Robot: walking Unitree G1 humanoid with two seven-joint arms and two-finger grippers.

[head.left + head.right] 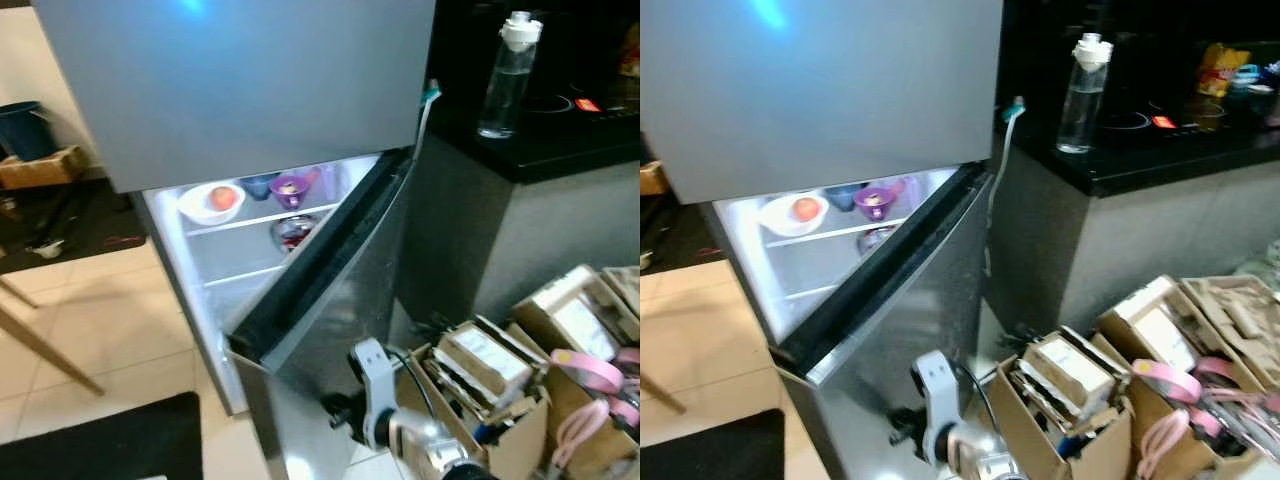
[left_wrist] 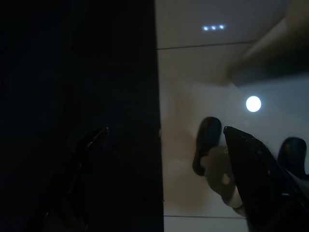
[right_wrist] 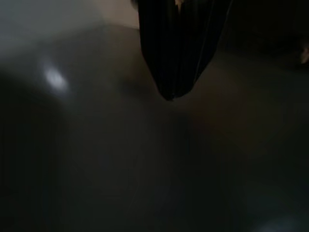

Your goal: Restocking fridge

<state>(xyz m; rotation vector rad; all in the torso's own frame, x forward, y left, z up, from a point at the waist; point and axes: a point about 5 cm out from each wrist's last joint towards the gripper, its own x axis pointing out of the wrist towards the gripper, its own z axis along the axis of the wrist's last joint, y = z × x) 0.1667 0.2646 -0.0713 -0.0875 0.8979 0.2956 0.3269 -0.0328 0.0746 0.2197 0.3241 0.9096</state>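
Below the freezer, fridge door (image 1: 330,270) stands half open, shelves lit. Heavy, stiff, slick steel; I'd push its free edge. Right end effector (image 3: 169,92) pinched closed, empty, near door face. Left end effector (image 2: 164,140) spread wide, empty, over floor.

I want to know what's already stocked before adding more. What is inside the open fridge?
On the upper shelf of the fridge: a white bowl holding an orange-red fruit, a blue cup and a purple bowl. A shiny container sits below. The half-open door hides the rest.
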